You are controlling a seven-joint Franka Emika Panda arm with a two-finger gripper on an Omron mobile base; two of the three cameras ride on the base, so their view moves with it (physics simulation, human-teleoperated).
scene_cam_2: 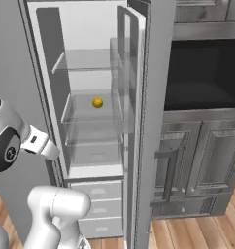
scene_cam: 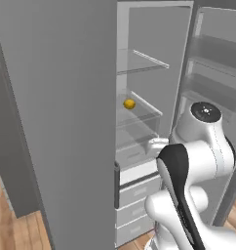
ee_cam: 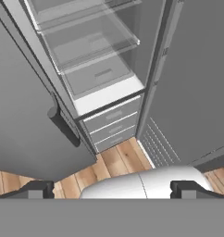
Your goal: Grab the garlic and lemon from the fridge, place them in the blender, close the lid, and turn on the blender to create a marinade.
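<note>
Grey fridge (scene_cam_2: 153,121) open; yellow lemon (scene_cam_2: 97,102) on glass shelf.

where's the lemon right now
The lemon sits alone on a middle glass shelf inside the open fridge, well above the pale drawers.

One fridge (scene_cam_2: 46,73), its two doors open. Inside, one small yellow fruit (scene_cam_2: 97,102) on a glass shelf (scene_cam_2: 90,114). Three glass shelves visible in the right base view, and three pale drawers (scene_cam_2: 97,209) stacked below them.
</note>
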